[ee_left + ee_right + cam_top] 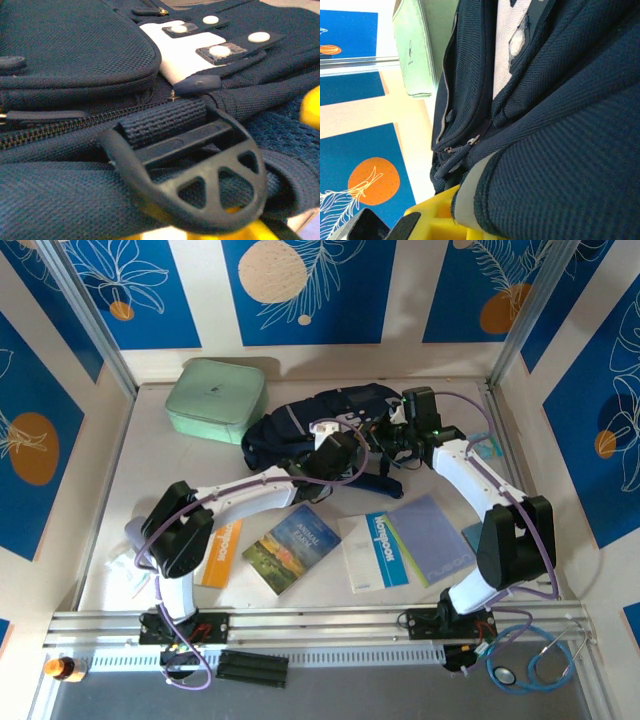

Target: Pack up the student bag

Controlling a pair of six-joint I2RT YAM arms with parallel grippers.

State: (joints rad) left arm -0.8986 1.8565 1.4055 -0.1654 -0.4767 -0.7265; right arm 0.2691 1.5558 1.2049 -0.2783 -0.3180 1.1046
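Observation:
The student bag lies at the back middle of the table, navy with a grey stripe and white patches. My left gripper is pressed against its front. In the left wrist view a black plastic strap buckle lies across the yellow fingers, and the jaws' gap is hidden under it. My right gripper is at the bag's right side. There its yellow finger is shut on a fold of the bag's fabric by the grey stripe. A zipper pull hangs close by.
A mint-green case stands just left of the bag. On the near half of the table lie an orange notebook, an animal book, a white-and-blue notebook and a lilac notebook. A stethoscope lies off the front right.

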